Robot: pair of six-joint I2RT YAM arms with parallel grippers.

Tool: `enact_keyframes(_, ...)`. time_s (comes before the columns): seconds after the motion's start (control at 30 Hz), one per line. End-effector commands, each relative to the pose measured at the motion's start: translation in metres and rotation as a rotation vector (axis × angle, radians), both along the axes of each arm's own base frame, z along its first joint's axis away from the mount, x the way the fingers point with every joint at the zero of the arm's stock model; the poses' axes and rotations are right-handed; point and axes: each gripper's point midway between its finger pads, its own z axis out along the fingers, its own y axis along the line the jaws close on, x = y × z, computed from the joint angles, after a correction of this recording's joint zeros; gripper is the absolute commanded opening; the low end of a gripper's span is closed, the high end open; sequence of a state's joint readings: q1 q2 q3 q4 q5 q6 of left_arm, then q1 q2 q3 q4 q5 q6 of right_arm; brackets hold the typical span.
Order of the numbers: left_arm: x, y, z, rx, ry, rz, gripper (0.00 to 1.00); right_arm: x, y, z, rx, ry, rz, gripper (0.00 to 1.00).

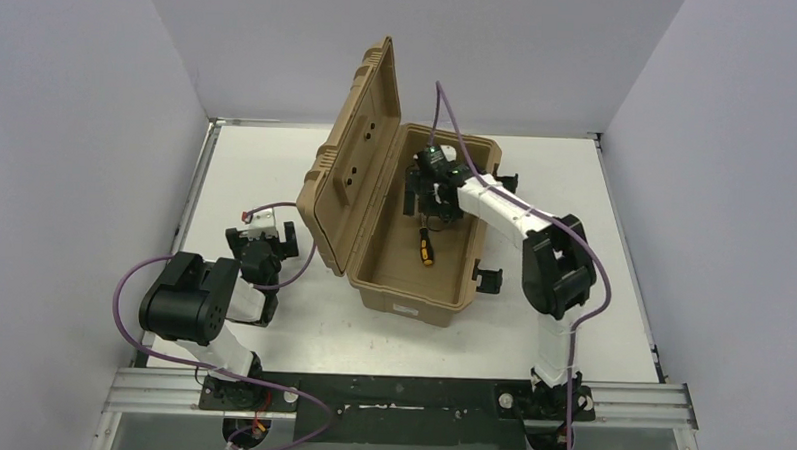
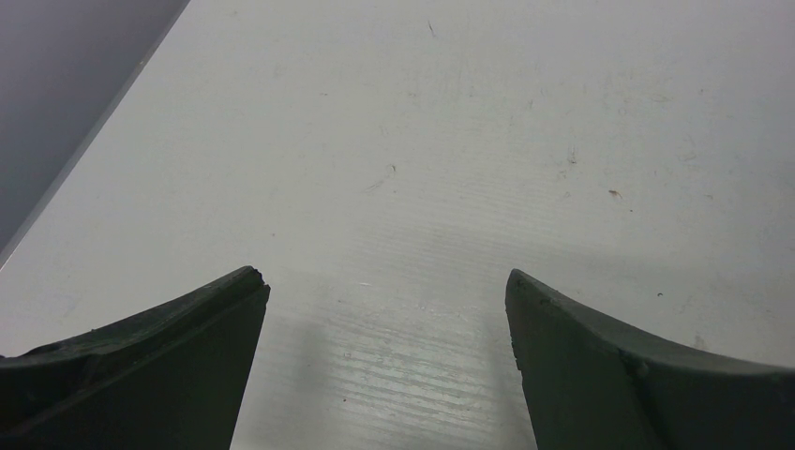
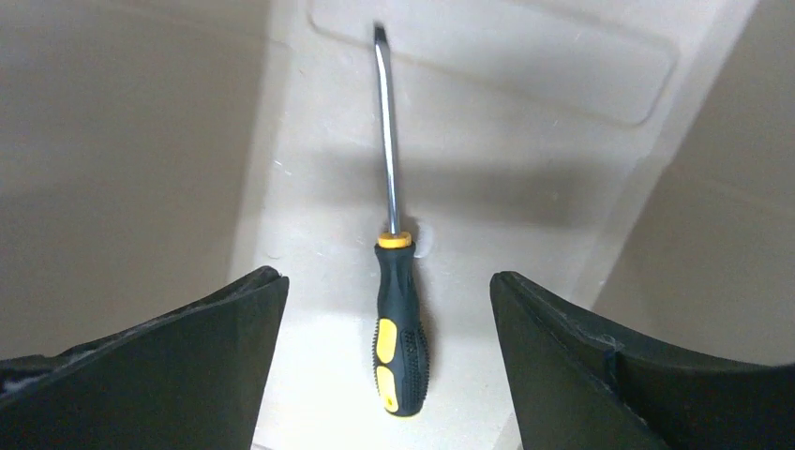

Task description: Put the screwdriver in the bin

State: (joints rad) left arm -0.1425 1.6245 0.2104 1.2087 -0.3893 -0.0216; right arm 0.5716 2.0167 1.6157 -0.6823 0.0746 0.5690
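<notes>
Right wrist: screwdriver (image 3: 393, 242) inside the open bin (image 3: 122, 141).
Shaft is laid along the bin's length, tip toward its far end; left gripper (image 2: 387, 277) and right gripper (image 1: 431, 191) are spread.

Pretty clearly a robotics lab test cell: a plain white tabletop (image 1: 266, 170) boxed in on three sides by blank grey wall panels (image 1: 78, 124). Two small robot arms (image 1: 558, 276) sit bolted to an aluminium rail (image 1: 629, 398) along the near edge, with purple cables (image 1: 118, 295) looping loose off both of them.

Screwdriver (image 3: 398, 337): one. Bin (image 1: 412, 304): one. Table (image 1: 591, 322): one. Left end effector (image 2: 387, 279), right end effector (image 3: 386, 276): two total.
</notes>
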Motion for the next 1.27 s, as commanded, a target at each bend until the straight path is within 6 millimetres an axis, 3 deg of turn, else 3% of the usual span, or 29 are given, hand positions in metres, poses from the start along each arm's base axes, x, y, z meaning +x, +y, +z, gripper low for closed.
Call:
enact_keyframes(0.0, 0.011, -0.002, 0.021, -0.015, -0.078, -0.003, 0.97, 0.039, -0.008, 0.121, 0.101, -0.321, 0.005, 0.83)
enact_keyframes(0.13, 0.012, -0.002, 0.022, -0.017, -0.081, -0.002, 0.97, 0.047, -0.041, 0.175, 0.122, -0.492, -0.001, 0.84)
enact_keyframes(0.23, 0.012, -0.002, 0.021, -0.016, -0.080, -0.003, 0.97, 0.047, -0.080, 0.205, 0.085, -0.641, -0.041, 0.87)
enact_keyframes(0.37, 0.012, -0.002, 0.021, -0.014, -0.080, -0.003, 0.97, 0.042, -0.149, 0.217, 0.026, -0.743, -0.140, 0.88)
enact_keyframes(0.53, 0.011, -0.001, 0.021, -0.013, -0.081, -0.001, 0.97, 0.025, -0.234, 0.189, -0.010, -0.753, -0.291, 0.88)
enact_keyframes(0.67, 0.011, -0.001, 0.021, -0.011, -0.079, -0.001, 0.97, 0.006, -0.275, 0.149, -0.019, -0.766, -0.331, 0.89)
enact_keyframes(0.7, 0.011, -0.001, 0.021, -0.011, -0.079, -0.001, 0.97, -0.003, -0.283, 0.126, -0.029, -0.745, -0.342, 0.90)
enact_keyframes(0.87, 0.011, -0.001, 0.021, -0.012, -0.080, -0.003, 0.97, -0.028, -0.290, 0.070, -0.027, -0.766, -0.305, 0.91)
enact_keyframes(0.97, 0.011, -0.001, 0.021, -0.013, -0.079, -0.002, 0.97, -0.044, -0.290, 0.047, -0.054, -0.790, -0.288, 0.91)
enact_keyframes(1.23, 0.012, -0.002, 0.021, -0.021, -0.080, -0.006, 0.97, -0.055, -0.288, 0.031, -0.055, -0.784, -0.282, 0.92)
